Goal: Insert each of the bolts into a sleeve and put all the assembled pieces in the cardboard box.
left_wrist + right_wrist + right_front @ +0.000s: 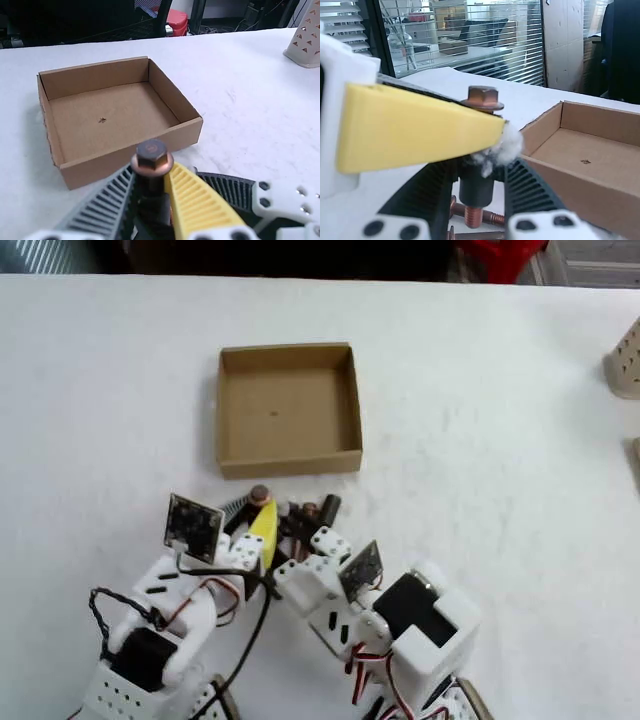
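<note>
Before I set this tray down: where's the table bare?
Bare: table left of the cardboard box, the stretch between it and the perforated object, the box floor. Crowded: before the box, where the left tool grips a bolt, the right tool its sleeve.

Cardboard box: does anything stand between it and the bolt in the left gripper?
Nothing visible does. The bolt, held by the left gripper, is just short of the cardboard box.

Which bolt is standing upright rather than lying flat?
The bolt gripped in the left claw, head up above the black sleeve. The other bolts lie flat on the table.
</note>
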Controlling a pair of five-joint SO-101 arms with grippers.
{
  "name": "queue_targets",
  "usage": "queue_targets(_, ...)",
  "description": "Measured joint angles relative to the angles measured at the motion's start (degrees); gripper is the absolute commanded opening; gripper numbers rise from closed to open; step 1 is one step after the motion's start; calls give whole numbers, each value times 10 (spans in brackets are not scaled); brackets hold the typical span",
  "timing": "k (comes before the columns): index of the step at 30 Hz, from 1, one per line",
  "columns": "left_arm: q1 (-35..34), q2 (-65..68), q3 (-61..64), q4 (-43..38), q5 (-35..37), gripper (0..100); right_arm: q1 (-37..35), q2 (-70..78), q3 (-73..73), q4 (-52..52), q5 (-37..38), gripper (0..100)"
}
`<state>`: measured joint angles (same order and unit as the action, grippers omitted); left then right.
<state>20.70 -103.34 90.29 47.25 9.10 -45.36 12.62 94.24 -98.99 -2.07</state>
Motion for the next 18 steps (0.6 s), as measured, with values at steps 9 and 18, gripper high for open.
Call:
queue_targets(9,0,-10,-1,25,19,344,2,0,0,0,0,15)
queue_targets(18,-32,-8,-28,40,33,404,6,-1,1,7,0,15)
